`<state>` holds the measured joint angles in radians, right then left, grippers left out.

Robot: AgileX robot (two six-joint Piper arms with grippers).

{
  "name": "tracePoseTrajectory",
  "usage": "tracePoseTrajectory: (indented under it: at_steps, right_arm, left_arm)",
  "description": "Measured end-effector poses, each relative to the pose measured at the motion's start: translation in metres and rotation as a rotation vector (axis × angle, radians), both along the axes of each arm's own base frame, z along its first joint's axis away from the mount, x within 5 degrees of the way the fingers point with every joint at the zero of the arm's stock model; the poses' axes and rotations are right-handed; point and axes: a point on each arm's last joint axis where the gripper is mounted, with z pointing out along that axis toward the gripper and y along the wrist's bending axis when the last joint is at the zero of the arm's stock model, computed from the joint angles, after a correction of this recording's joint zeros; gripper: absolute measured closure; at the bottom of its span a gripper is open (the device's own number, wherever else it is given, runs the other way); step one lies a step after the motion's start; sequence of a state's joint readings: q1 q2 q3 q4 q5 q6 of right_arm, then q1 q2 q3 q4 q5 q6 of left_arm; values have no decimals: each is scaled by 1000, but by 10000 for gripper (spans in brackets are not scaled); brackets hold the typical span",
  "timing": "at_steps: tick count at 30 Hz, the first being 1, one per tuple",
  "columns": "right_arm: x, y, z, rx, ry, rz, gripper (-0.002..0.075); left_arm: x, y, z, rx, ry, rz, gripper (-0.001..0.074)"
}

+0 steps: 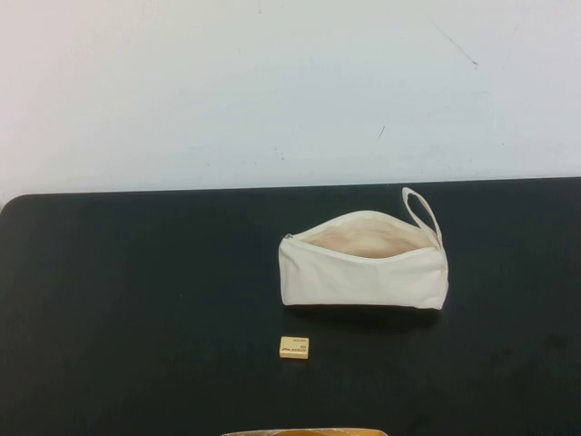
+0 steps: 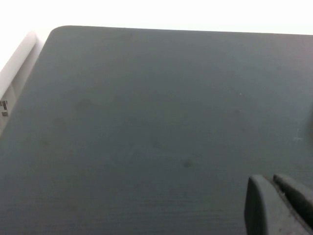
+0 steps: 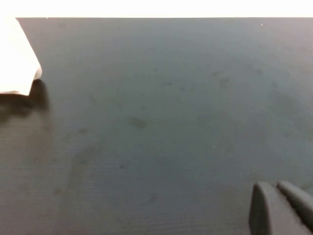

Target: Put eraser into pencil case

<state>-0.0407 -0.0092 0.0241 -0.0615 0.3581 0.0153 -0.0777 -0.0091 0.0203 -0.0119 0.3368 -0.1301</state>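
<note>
I am holding my left gripper (image 2: pixel 281 205) and right gripper (image 3: pixel 283 208) parked, fingers together; the tiny yellow-tan rectangular eraser (image 1: pixel 294 347) is lying just before the unzipped cream fabric pencil case (image 1: pixel 363 268), neither arm visibly nearer.

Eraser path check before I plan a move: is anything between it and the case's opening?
Nothing visible: bare mat between eraser and open case. Left gripper and right gripper hover over mat.
</note>
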Motion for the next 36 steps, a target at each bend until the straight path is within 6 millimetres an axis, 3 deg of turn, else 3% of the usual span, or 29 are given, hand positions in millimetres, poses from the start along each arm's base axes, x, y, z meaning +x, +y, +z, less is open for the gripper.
tracePoseTrajectory:
  at_steps: [17,28,36]
  right_arm:
    - [0,0,0,0,0,0,727]
    - [0,0,0,0,0,0,727]
    - [0,0,0,0,0,0,727]
  left_arm:
    - [1,0,3,-3,-35,0,738]
    - [1,-1,50,-8,-572,-7,738]
    - [-2,-1,57,-11,-653,-10,738]
